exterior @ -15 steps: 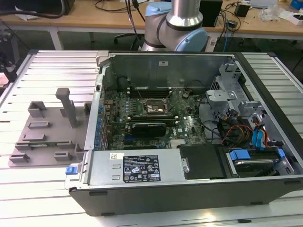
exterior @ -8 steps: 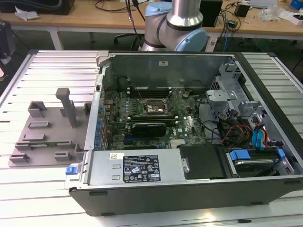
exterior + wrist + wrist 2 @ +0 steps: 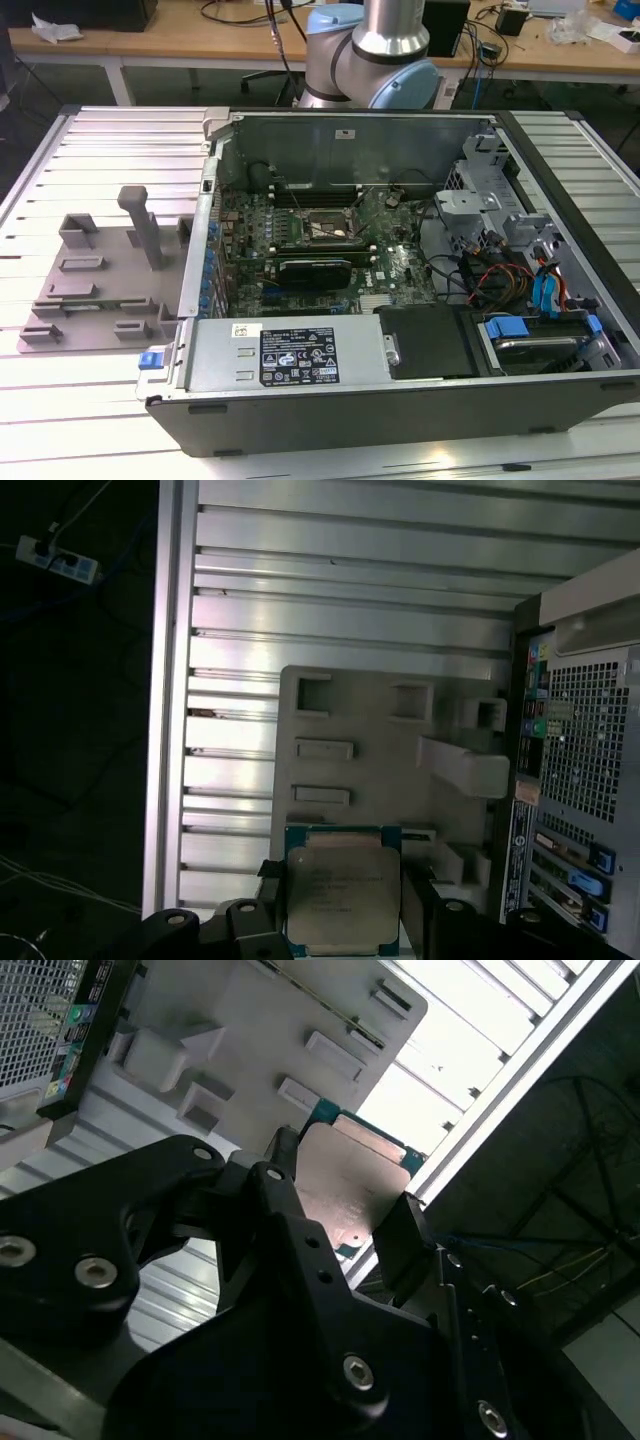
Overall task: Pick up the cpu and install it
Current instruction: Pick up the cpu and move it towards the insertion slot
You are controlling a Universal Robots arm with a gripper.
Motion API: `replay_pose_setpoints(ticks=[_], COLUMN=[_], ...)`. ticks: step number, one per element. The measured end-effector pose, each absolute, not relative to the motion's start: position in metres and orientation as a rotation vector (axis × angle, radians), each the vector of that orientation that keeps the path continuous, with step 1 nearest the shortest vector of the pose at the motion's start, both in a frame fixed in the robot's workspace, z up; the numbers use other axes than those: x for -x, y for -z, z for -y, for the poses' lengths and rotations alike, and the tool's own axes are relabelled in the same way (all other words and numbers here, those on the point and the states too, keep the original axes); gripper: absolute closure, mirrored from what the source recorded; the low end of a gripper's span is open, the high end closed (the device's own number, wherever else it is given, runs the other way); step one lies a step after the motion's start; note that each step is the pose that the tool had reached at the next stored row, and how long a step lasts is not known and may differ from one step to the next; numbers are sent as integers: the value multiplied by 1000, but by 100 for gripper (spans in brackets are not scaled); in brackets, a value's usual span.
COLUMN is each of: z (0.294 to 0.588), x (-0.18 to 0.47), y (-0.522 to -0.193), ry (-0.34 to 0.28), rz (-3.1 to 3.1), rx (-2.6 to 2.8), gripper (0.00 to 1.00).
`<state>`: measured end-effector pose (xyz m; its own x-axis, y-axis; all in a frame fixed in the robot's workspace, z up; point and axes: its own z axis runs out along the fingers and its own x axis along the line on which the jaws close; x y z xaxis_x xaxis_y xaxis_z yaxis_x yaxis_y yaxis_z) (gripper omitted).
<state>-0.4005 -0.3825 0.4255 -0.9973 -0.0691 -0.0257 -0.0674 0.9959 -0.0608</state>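
The open computer case [image 3: 420, 330] lies on its side, its motherboard socket [image 3: 322, 228] facing up, and the grey tray [image 3: 380, 740] sits just beside it. Seen against that tray in both wrist views, the gripper [image 3: 342, 918] pinches the cpu [image 3: 342, 890] by opposite edges, probably to keep it level.

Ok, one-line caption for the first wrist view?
The gripper holds the cpu, with the grey tray and computer case beyond.
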Motion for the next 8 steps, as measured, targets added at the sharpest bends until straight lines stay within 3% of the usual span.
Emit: replay_pose_setpoints(ticks=[8], z=[382], x=[400], y=[-438], ry=[90], rz=[-3111], rx=[106], gripper=[45])
